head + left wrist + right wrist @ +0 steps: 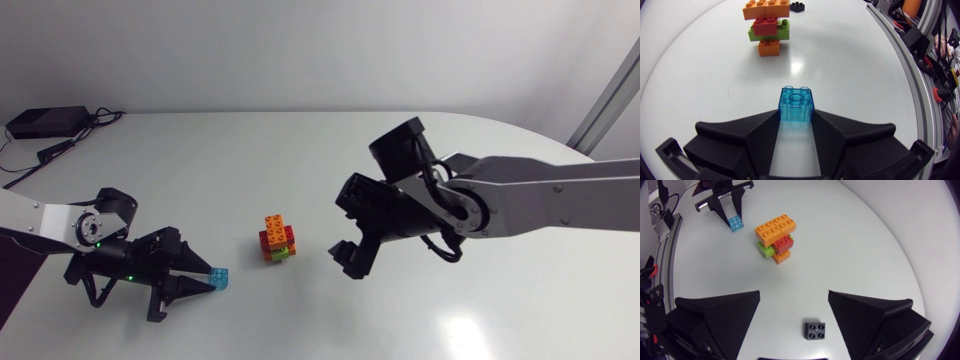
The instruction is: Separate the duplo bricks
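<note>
Head view: the left pincer [203,277] pinches a translucent blue brick [218,279] down on the counter [480,320], well apart from the stack [277,240] of orange, red and green bricks. The right pincer [350,258] hangs spread above a lone black brick [815,330]. Two bricks look freed — next, I judge, release the blue one, then brace the stack and pull off its top orange brick [776,229].

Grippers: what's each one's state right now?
Left gripper: closed on the blue brick.
Right gripper: open, holding nothing.
</note>
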Available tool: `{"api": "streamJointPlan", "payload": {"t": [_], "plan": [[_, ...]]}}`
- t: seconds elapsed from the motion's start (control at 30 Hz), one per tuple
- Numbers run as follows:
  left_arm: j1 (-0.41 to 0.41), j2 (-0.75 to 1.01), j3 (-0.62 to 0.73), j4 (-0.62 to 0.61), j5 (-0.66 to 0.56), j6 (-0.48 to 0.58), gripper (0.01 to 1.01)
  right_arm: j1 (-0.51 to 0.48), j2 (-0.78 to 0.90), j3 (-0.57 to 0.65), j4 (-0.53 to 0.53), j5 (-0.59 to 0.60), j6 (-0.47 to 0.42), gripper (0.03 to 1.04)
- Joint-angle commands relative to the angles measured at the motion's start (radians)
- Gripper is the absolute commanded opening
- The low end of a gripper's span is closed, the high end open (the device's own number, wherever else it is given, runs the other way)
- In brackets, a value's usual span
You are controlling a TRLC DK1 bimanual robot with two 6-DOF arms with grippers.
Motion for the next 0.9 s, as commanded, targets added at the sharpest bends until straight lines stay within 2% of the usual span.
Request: {"api": "streamJointPlan", "payload": {"t": [0.0,0.1,0.27,0.4,0.5,0.63,0.87], "plan": [[-0.005,0.024,-0.025,0.013,-0.021,-0.016,0.433,0.027,0.043,0.063,-0.029,-0.004,0.023,0.98],[-0.002,0.036,-0.028,0.027,-0.029,-0.016,0.589,0.048,0.086,0.116,-0.045,-0.003,0.023,0.98],[-0.003,0.047,-0.044,0.058,-0.041,-0.020,0.744,0.079,0.182,0.191,-0.058,0.019,0.026,0.98],[-0.003,0.036,-0.042,0.058,-0.041,-0.024,0.916,0.107,0.238,0.239,-0.059,0.040,0.039,0.98],[0.003,-0.005,-0.042,0.056,-0.041,-0.032,0.972,0.127,0.279,0.285,-0.065,0.065,0.066,0.98],[0.008,-0.062,-0.039,0.047,-0.041,-0.055,0.975,0.145,0.327,0.360,-0.099,0.089,0.116,0.98],[0.011,-0.185,-0.037,0.001,-0.036,-0.086,0.977,0.154,0.403,0.541,-0.245,0.095,0.227,0.93]]}}
